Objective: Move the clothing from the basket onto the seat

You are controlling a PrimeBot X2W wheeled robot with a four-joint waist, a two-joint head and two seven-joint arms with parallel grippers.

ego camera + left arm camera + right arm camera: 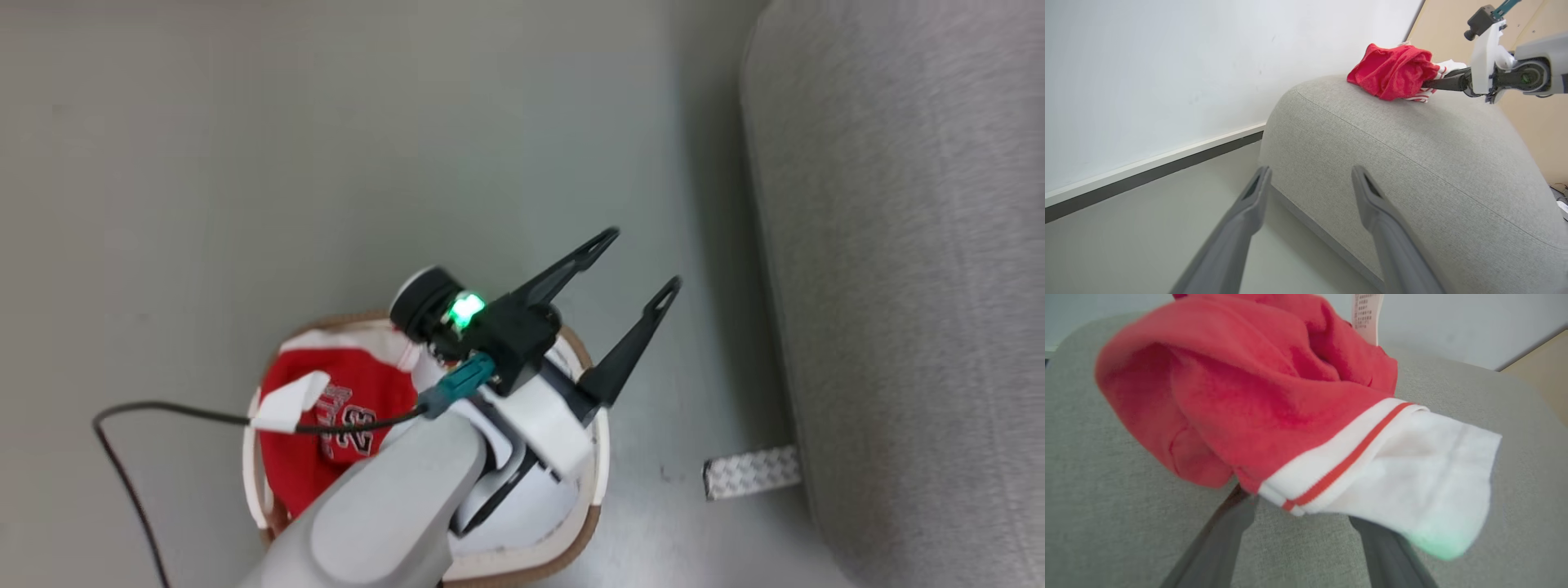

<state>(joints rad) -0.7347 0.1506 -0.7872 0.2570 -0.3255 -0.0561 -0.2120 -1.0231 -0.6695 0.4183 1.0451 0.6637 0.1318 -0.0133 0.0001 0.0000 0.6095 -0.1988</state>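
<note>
Now the robot looks to be at the letting-go step for one piece. The red garment (1392,71), with its white panel, lies bunched up on top of the seat (1412,163); the right gripper (1437,83) is low on the seat at the garment's side; its two fingers stand wide apart with the cloth draped over their tips, so the cloth looks let go, not pinched. The left gripper (639,261) hangs beside the seat, above the basket (531,563); its fingers are wide with nothing between them, and they point at the seat's side. The basket stands on the floor near the seat, not touching it; a red jersey (326,400) marked "23" lies inside it; so the job looks about half done. Next, the right arm likely needs to slide out from under the cloth without dragging it off the seat; then a gripper must reach down into the basket, pinch the jersey, and carry it over to the seat.
</note>
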